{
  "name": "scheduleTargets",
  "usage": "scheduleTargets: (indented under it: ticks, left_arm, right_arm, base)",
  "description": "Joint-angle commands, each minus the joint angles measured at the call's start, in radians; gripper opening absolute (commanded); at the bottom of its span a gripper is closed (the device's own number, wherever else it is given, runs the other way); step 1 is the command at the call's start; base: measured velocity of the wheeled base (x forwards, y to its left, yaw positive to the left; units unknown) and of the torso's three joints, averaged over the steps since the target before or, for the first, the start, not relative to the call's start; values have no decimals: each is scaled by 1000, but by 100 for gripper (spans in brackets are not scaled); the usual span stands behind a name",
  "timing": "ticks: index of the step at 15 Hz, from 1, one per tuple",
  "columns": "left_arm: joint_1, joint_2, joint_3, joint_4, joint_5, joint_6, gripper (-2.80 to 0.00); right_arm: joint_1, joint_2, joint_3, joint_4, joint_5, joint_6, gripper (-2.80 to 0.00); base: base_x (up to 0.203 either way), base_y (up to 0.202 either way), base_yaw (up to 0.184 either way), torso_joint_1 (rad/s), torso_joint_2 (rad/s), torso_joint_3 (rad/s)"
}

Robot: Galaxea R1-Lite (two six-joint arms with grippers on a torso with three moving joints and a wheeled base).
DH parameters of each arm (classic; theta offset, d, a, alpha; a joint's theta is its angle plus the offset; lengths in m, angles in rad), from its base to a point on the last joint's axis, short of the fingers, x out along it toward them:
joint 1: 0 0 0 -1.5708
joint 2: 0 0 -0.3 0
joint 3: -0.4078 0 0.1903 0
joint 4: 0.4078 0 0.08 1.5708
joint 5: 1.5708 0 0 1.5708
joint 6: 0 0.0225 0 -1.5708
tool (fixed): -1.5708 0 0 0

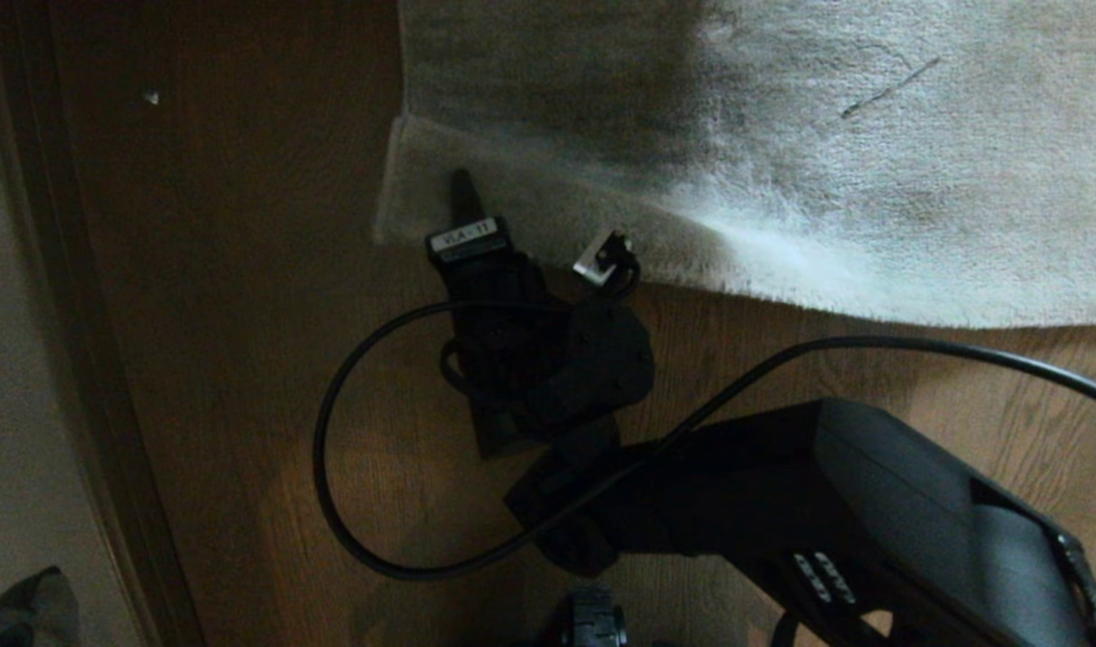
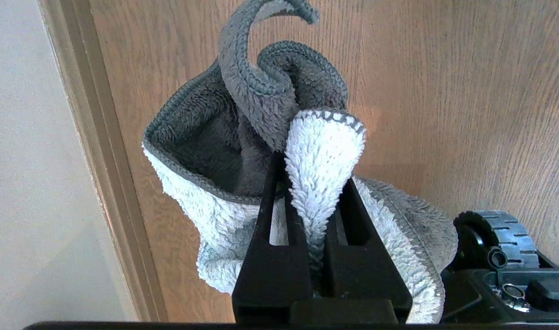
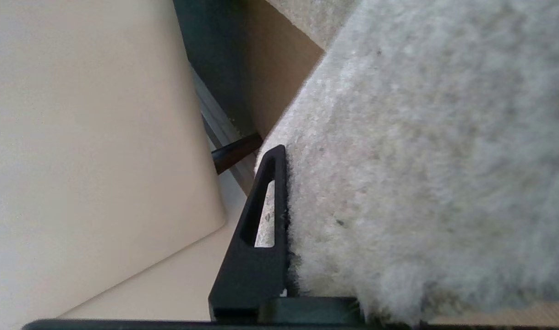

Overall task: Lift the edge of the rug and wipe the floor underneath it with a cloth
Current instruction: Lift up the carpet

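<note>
Gripping the rug edge [image 1: 440,193] at its corner, the robot's right pincer [image 1: 465,202] reaches forward and low over the brown wood-grain floor [image 1: 243,359], its black forearm stretching in from the lower right with a cable looped beside it. In the right wrist view one dark finger [image 3: 261,220] lies flat against the pile, with the grey-beige rug filling the space where the other finger would be, so the pincer appears clamped on the border rather than merely touching it. The corner looks slightly raised and folded, near the skirting board [image 1: 81,359] by the wall. Out of the head view's middle, the left pincer [image 2: 314,247] is clenched on a grey-and-white microfibre cloth [image 2: 261,151], which hangs bunched above the floor, close to the base's wheel [image 2: 499,233].

Risks from here are plain: the hold sits close to the very edge, so the heavy rug could slip free on lifting. A short lift may expose too little floor for the cloth. The trailing cable could also snag as the left arm sweeps in.
</note>
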Motion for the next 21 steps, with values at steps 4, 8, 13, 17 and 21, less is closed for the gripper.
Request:
scheduleTargets:
  ticks: [4,8,13,17,21]
  left_arm:
    - [0,0,0,-1,0,0,-280]
    - [0,0,0,1,0,0,-280]
    - [0,0,0,1,0,0,-280]
    - [0,0,0,0,0,0,-280]
    - [0,0,0,0,0,0,-280]
  right_arm:
    - [15,-1,-3,-16,-1,-12,-280]
    - [16,1,-3,-47,1,-28,-280]
    - [15,-26,-12,-47,69,-117,-280]
    - [13,-29,-12,-47,89,-154,-280]
    - [-31,-53,-11,-47,92,-141,-280]
  base:
    - [0,0,0,0,0,0]
    - [0,0,0,0,0,0]
    - [0,0,0,0,0,0]
    - [0,0,0,0,0,0]
    - [0,0,0,0,0,0]
